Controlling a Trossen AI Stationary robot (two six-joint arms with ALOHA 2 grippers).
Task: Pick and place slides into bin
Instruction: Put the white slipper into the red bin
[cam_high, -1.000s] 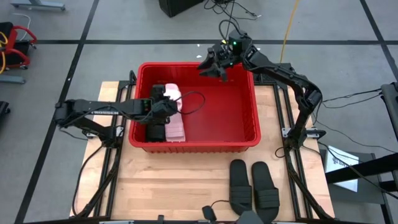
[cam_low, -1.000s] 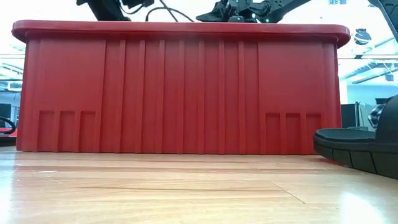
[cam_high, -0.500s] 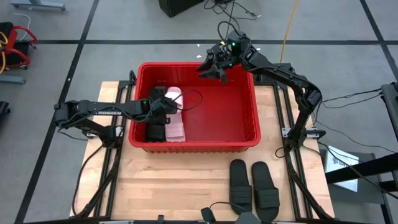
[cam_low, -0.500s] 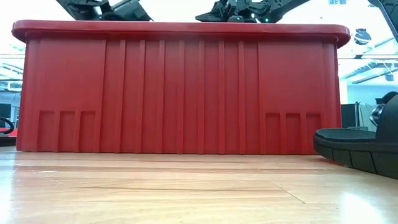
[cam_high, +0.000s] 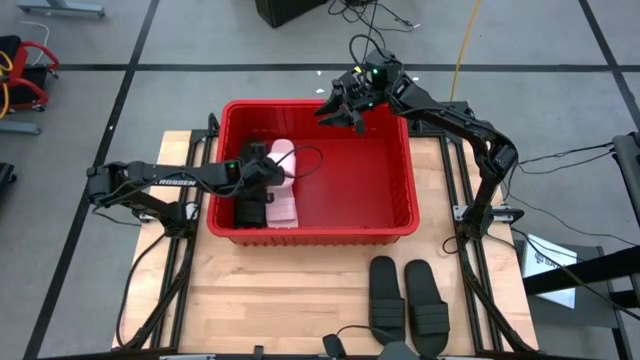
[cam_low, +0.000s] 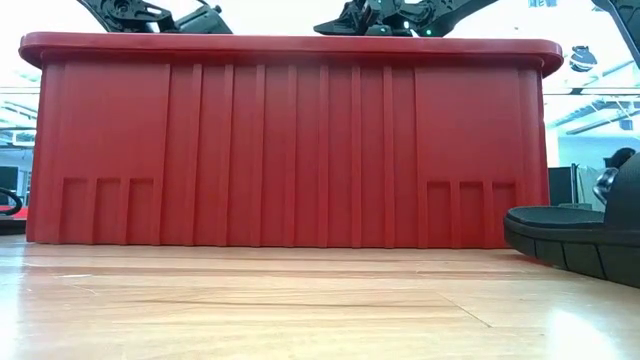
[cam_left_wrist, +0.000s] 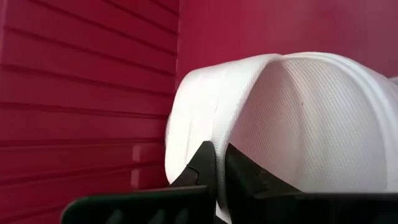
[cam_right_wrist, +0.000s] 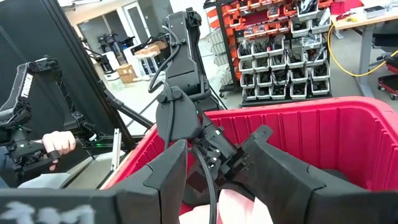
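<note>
Left fingers (cam_left_wrist: 214, 171) pinch pale slide (cam_left_wrist: 298, 112); right fingers (cam_right_wrist: 211, 186) spread, empty.

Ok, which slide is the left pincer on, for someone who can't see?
Find the red bin mid-table. Inside, by its left wall, two slides lie side by side. The left pincer is shut on the pale pink slide; its neighbour is black.

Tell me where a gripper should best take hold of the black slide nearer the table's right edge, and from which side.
Probably the wide strap of that black slide, taken from straight above. It lies flat, sole down, on the table in front of the bin, with its twin close alongside. The raised strap gives fingers something to pinch, whereas the sole sits flush on the wood.
</note>
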